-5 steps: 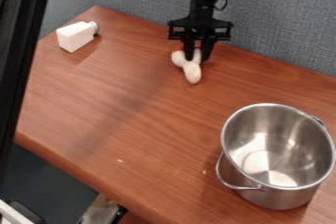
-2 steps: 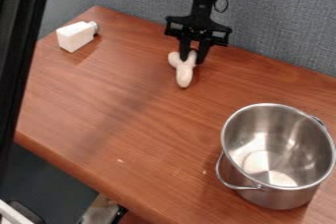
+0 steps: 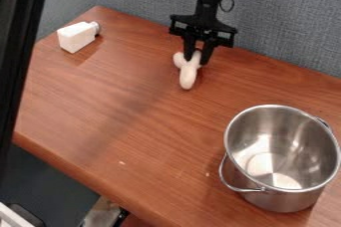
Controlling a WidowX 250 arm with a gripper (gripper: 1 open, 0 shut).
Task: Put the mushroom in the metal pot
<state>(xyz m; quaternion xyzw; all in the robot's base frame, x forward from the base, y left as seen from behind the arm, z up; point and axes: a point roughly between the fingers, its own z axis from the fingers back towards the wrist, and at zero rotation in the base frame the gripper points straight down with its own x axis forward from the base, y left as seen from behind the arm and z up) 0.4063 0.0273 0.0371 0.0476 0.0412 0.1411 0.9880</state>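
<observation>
We look down on a reddish-brown wooden table (image 3: 120,102) set against a grey-blue wall, with a dark vertical post crossing the left edge of the picture. There is only the one camera view.

Near the table's far edge, the black gripper (image 3: 196,54) hangs from its arm and points straight down. Its fingers are drawn in narrow around the upper end of the mushroom (image 3: 189,71), so we read them as closed on it rather than spread. The mushroom is pale and cream-coloured here, hanging tilted below the fingertips, its lower end close to the wood; we cannot tell whether it touches the table or is just clear of it.

The metal pot (image 3: 277,157) stands upright at the near right corner of the table, well apart from the gripper and the mushroom. Its shiny inside holds nothing that we can see, and its thin wire handle lies down along the front of the rim.

At the far left corner lies a white rectangular block (image 3: 79,36), well apart from everything else.
</observation>
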